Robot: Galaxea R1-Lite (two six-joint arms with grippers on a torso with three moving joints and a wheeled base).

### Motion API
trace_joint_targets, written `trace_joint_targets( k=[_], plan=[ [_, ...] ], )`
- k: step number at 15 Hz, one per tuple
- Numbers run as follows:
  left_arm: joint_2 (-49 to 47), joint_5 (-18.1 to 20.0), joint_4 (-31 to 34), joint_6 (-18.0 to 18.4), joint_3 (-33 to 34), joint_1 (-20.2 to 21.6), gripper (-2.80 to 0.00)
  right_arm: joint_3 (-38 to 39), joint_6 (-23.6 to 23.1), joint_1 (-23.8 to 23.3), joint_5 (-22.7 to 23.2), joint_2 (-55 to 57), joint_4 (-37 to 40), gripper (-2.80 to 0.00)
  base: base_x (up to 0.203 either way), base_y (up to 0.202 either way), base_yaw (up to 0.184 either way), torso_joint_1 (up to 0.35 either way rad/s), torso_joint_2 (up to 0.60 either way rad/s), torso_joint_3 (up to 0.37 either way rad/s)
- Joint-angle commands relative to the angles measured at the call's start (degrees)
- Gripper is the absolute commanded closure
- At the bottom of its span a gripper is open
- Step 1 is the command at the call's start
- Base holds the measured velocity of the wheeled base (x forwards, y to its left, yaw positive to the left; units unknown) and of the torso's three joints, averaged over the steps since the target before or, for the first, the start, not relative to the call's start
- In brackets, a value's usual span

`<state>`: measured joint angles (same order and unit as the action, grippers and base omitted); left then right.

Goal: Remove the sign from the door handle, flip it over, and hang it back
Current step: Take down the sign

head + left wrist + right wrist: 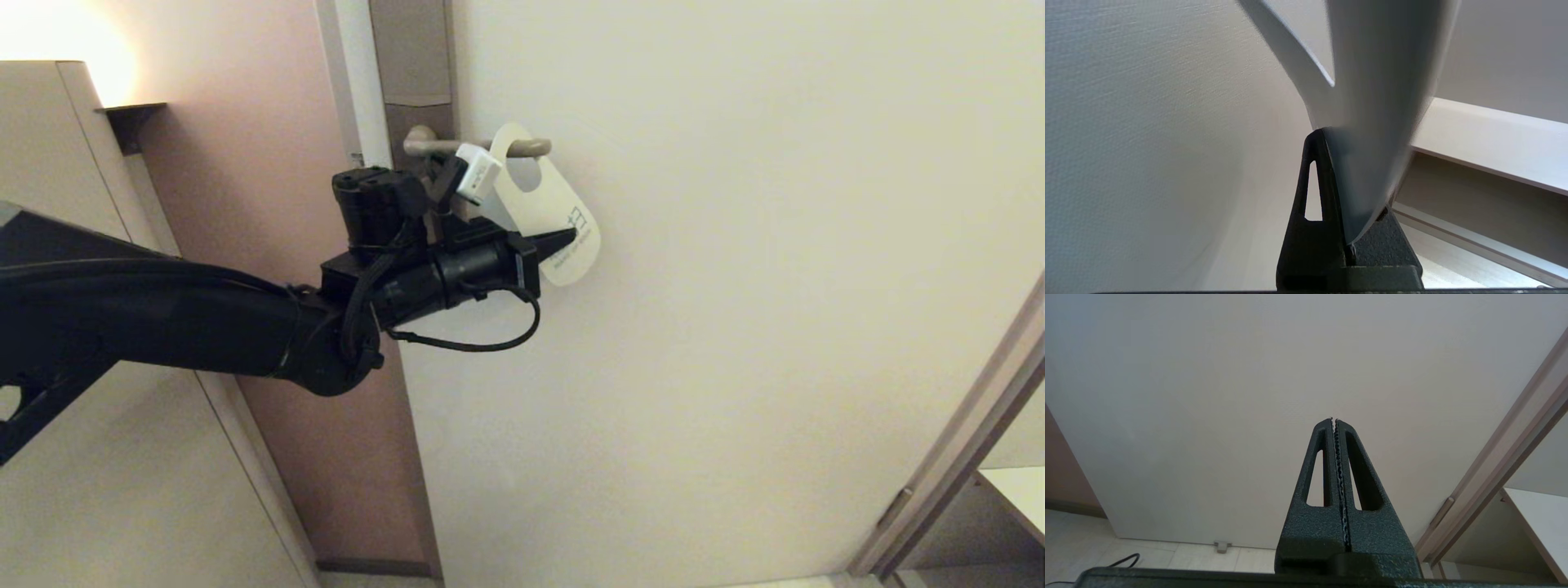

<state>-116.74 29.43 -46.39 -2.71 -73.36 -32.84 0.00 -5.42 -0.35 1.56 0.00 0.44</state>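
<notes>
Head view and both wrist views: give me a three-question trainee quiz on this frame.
1. True or false: the sign is looped over the door handle.
2. Which end effector grips the sign: A) left B) right?
3. Fill in: the sign's visible face is ____.

Key: 1 true. 2 A, pinching its lower end; the right is shut on nothing, facing the door. 3 white.
</notes>
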Motion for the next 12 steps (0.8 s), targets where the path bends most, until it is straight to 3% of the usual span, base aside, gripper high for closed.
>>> trace_joint_targets(
  k=[1,12],
  plan=[
    [-1.03,0.28,-0.11,-0.01,-0.73,-0.74,0.0,0.0,-0.02,0.0,0.02,0.0,0.0,0.0,0.0,0.0,0.0,0.0,0.0,0.0],
    [-1.05,0.28,1.18,-0.01,-3.48,-3.14,0.0,0.0,-0.02,0.0,0.02,0.0,0.0,0.0,0.0,0.0,0.0,0.0,0.0,0.0]
  ],
)
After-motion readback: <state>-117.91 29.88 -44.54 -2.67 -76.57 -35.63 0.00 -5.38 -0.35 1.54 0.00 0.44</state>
